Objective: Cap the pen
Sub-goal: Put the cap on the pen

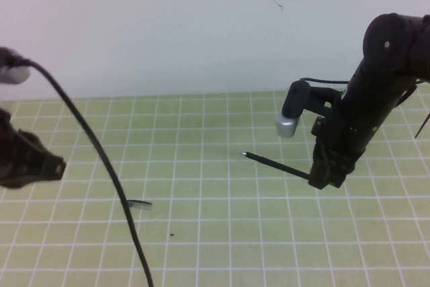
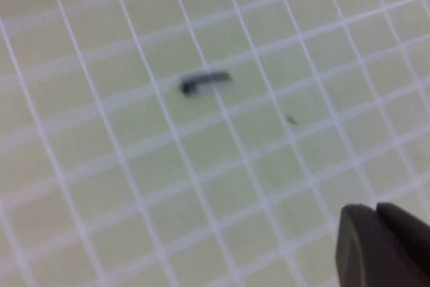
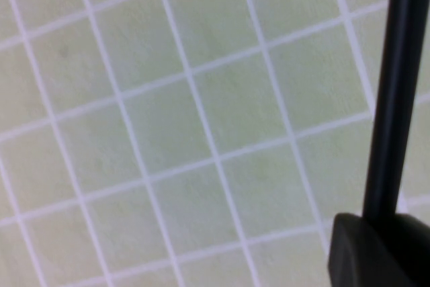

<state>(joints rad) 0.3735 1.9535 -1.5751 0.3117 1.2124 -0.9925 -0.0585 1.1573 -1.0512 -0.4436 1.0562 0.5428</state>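
The pen (image 1: 277, 164) is a thin black stick with a silver tip pointing left, held in the air over the green grid mat. My right gripper (image 1: 320, 179) is shut on the pen's back end at the right of the high view. In the right wrist view the pen (image 3: 396, 92) runs out from between the fingers (image 3: 363, 253). The short dark cap (image 1: 140, 203) lies flat on the mat left of centre, also visible as a cap (image 2: 205, 82) in the left wrist view. My left gripper (image 1: 57, 165) hovers at the far left, shut and holding nothing, its fingertips (image 2: 363, 240) touching.
A thick black cable (image 1: 107, 173) sweeps from the upper left down across the mat, passing just left of the cap. A small dark speck (image 1: 172, 235) lies on the mat. A white wall stands behind the mat.
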